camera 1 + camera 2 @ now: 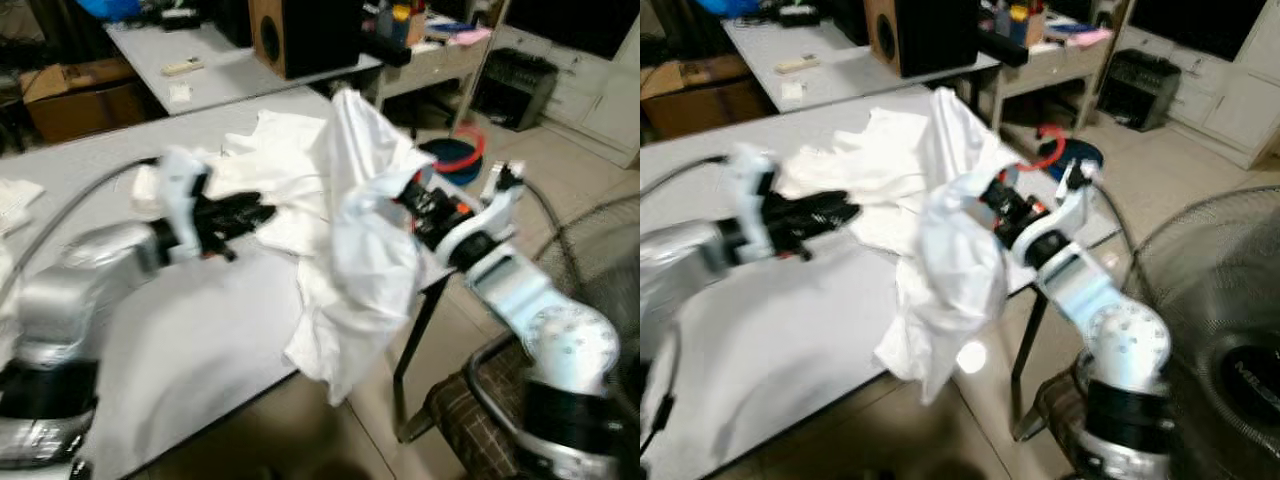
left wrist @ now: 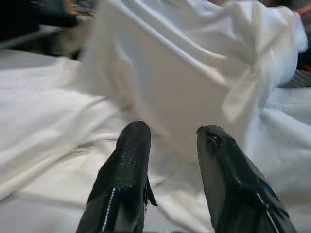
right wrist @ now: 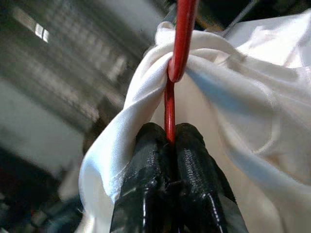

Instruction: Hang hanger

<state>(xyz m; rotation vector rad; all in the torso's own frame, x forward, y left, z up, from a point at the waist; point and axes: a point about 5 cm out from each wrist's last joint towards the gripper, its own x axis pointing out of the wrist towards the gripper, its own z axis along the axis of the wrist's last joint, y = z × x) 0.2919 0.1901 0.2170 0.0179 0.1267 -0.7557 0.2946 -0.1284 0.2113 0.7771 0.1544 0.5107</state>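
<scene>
The red hanger (image 3: 171,87), draped in the white garment (image 1: 365,250), is pinched by the right gripper (image 3: 170,141) above the table (image 1: 200,350) edge while the left gripper (image 2: 170,145) is held parted near the cloth, so carrying to a rail is probably required next.

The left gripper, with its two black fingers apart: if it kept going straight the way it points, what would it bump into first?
Most likely the white garment. The left gripper points at cloth rising just ahead of its open fingers, though depth is hard to judge.
</scene>
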